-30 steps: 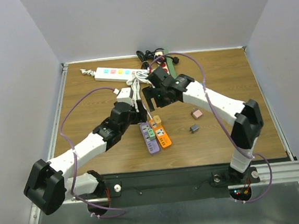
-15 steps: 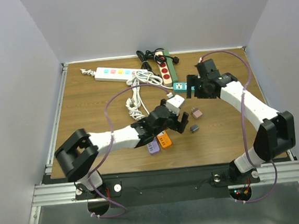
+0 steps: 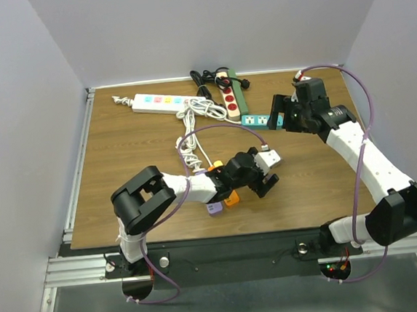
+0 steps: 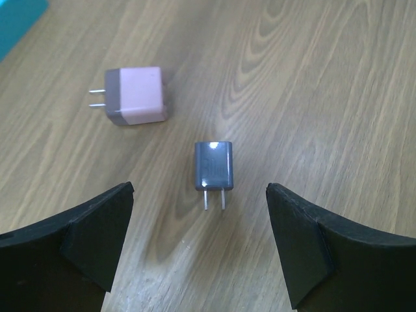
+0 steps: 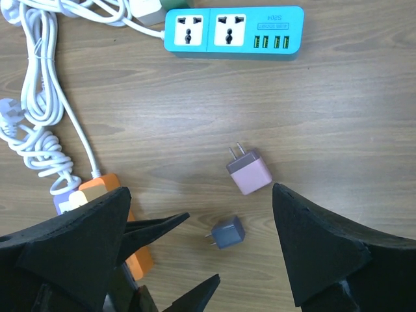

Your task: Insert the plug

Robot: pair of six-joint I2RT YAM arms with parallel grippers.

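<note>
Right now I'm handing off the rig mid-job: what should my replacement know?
Left gripper: open, empty, hovering over the grey plug, which lies flat on the table, prongs toward the gripper.
Right gripper: open, empty, raised above the table.
Pink plug lies beside the grey one, not touching; teal power strip beyond them, sockets free.
Done: nothing gripped or inserted. Left: grasp a plug, push it into a socket.

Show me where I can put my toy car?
Bare wood: the left side of the table, from the white power strip toward the front edge, left of the coiled white cable. Crowded: the back middle and around the pink charger.
</note>
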